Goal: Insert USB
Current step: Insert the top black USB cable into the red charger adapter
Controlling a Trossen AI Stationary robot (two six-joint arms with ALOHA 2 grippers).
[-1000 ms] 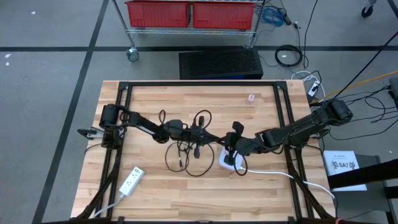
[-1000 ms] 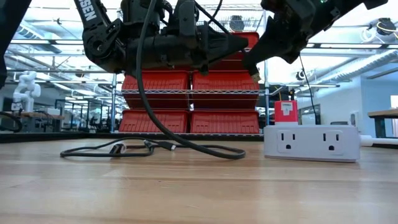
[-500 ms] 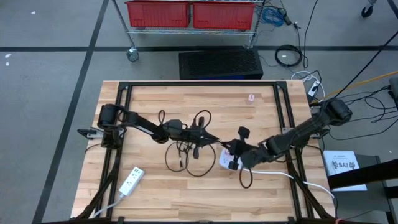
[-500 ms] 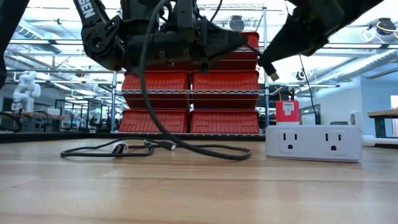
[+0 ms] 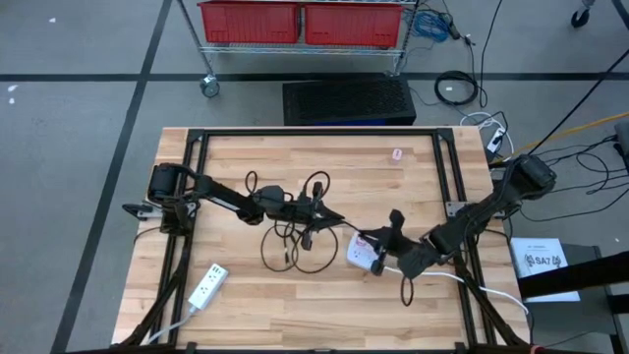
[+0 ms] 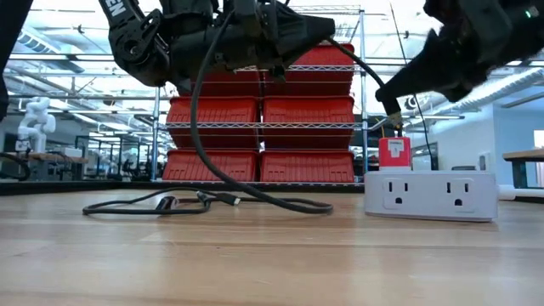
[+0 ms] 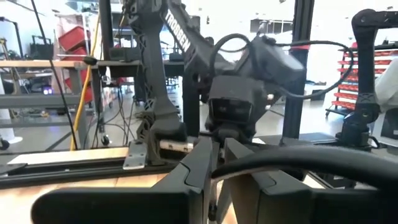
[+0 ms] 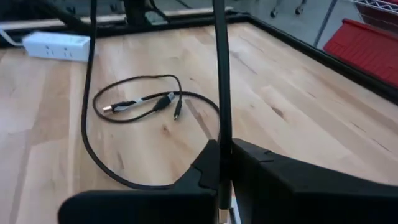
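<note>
A black USB cable (image 5: pixel 291 242) lies in loops on the wooden table; one stretch runs lifted between my two grippers. My left gripper (image 5: pixel 322 211) is at mid-table, raised, closed on the cable. My right gripper (image 5: pixel 379 254) is shut on the cable near its plug. It holds the plug (image 6: pixel 395 119) just above a red block (image 6: pixel 393 153) that stands on the white power strip (image 6: pixel 429 195). The strip rests flat on the table. My left gripper has the cable (image 7: pixel 261 163) between its two fingers, which lie about level and across it. The cable leaves the fingers sideways, lifted off the table. My right gripper pinches the cable just behind its plug end (image 8: pixel 219 134). Its fingers (image 6: pixel 416 85) slant down from the table's right. The short plug end sticks out below them, clear of the strip.
A second white power strip (image 5: pixel 205 287) lies near the front left corner. A loose coil of cable with free plug ends (image 8: pixel 134 102) lies on the table. A small pink item (image 5: pixel 397 154) sits at the far side. Black frame rails (image 5: pixel 454 197) run along the table's sides.
My right gripper has swung toward the table's near edge and gone down, carrying the plug end to just above the red block on the power strip. The lifted stretch of cable between the two grippers has lengthened and straightened.
</note>
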